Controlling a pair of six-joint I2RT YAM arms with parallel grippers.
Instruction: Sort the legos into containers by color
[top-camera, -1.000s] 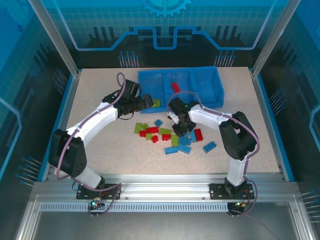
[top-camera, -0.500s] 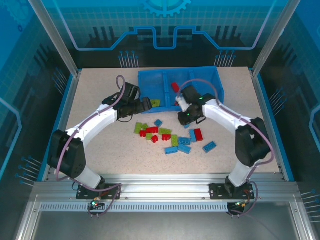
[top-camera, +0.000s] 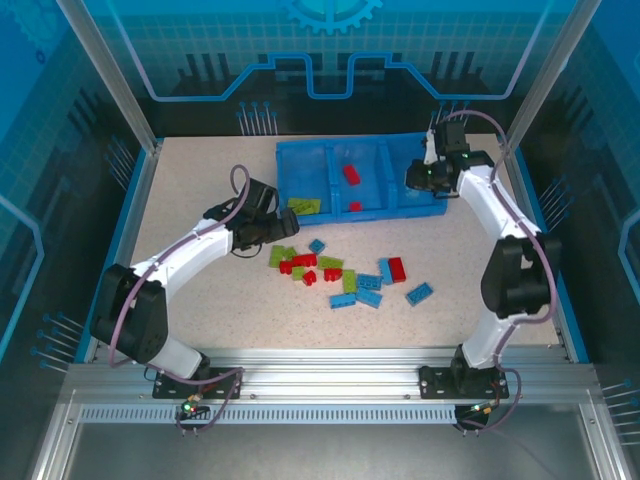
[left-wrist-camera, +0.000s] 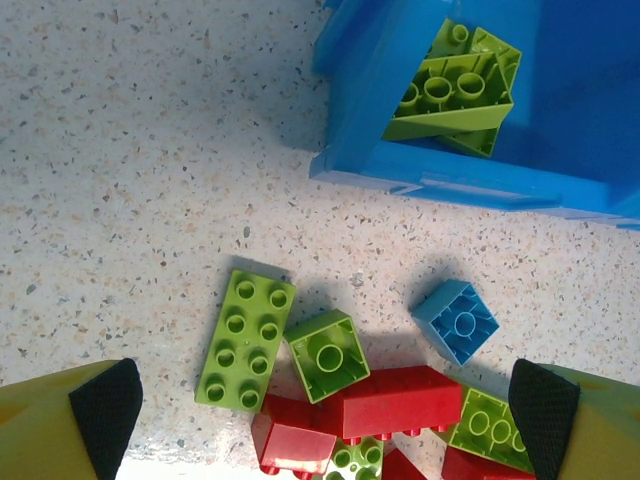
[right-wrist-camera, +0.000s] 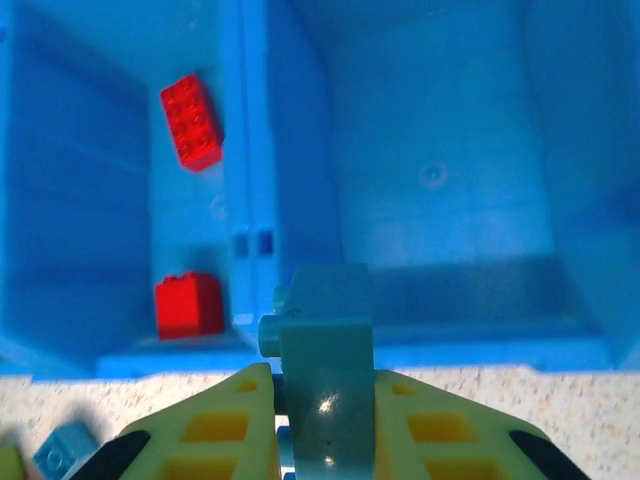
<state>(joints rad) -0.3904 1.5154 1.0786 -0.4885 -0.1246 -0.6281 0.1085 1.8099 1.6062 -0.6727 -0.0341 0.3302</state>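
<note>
Right wrist view: your right gripper (right-wrist-camera: 325, 420) is clamped shut on a light blue brick (right-wrist-camera: 322, 340), which stands upright between the yellow fingers (right-wrist-camera: 215, 425). Straight ahead of those jaws lies the right compartment (right-wrist-camera: 440, 180) of the blue tray (right-wrist-camera: 450, 350). Ahead and to the left of the jaws, past the divider, the middle compartment (right-wrist-camera: 100, 200) holds two red bricks (right-wrist-camera: 190, 122), one far and one against the near wall. In the left wrist view your left gripper (left-wrist-camera: 320, 405) hangs wide open with nothing in it, its black pads (left-wrist-camera: 105, 405) well apart. Between and just ahead of those jaws loose bricks (left-wrist-camera: 245, 340) in green, red and blue lie bunched on the speckled table (left-wrist-camera: 120, 180). Further ahead and to the right is the left compartment (left-wrist-camera: 560, 120), with green bricks (left-wrist-camera: 455, 90) piled in its near corner.
</note>
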